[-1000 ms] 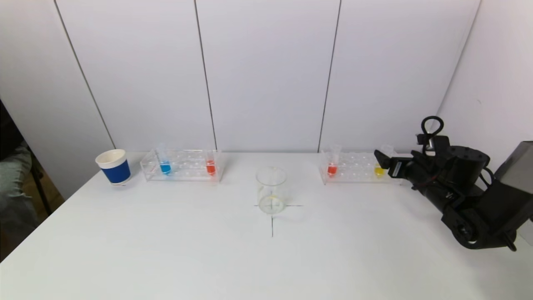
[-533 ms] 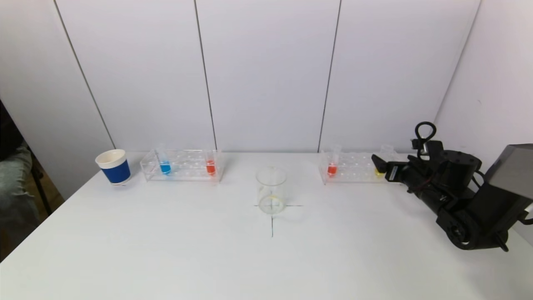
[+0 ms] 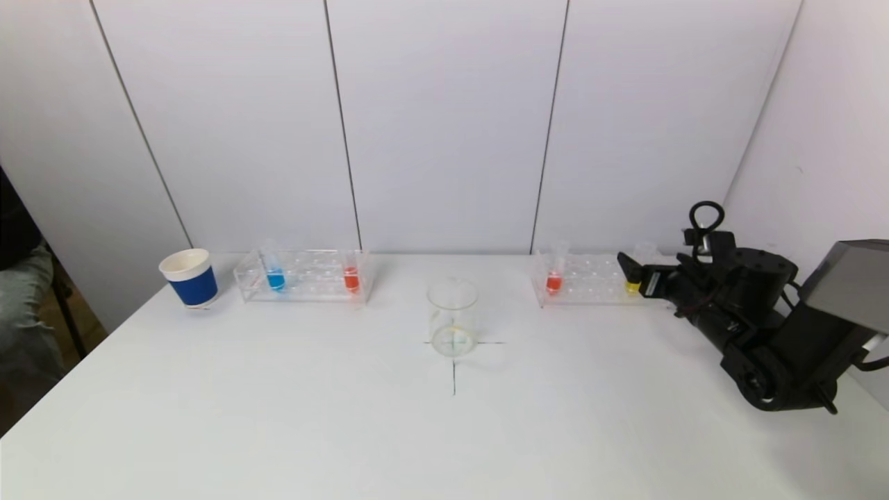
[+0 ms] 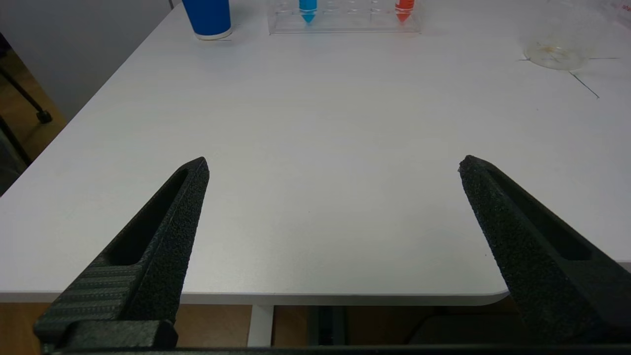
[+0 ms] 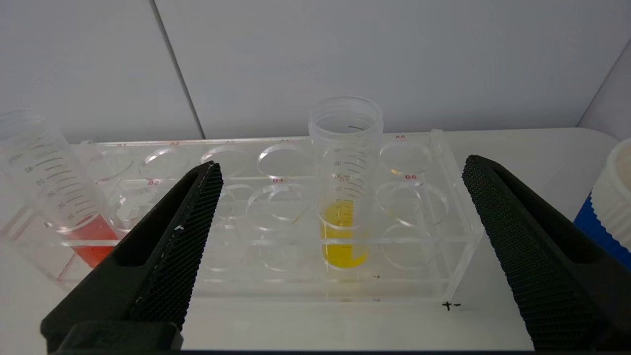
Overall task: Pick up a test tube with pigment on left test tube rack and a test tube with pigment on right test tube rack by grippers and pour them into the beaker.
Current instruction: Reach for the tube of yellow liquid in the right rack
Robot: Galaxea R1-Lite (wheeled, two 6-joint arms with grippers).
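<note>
The clear beaker [image 3: 452, 316] stands mid-table on a cross mark. The left rack [image 3: 305, 278] holds a blue tube [image 3: 275, 278] and a red tube [image 3: 351, 278]. The right rack [image 3: 590, 281] holds a red tube [image 3: 553, 281] and a yellow tube [image 3: 632, 285]. My right gripper [image 3: 635, 271] is open at the rack's right end. In the right wrist view the gripper [image 5: 341, 165] has its jaws wide apart, with the yellow tube [image 5: 345, 197] upright in the rack ahead, between them and untouched. My left gripper [image 4: 333, 161] is open and empty above the table's near edge.
A blue paper cup [image 3: 189, 278] stands left of the left rack. A blue and white container [image 5: 611, 197] shows just past the right rack's end in the right wrist view. The wall is close behind both racks.
My right arm has dropped lower and shifted slightly left toward the yellow tube. Its jaws stay open. The tubes and the beaker have not moved.
</note>
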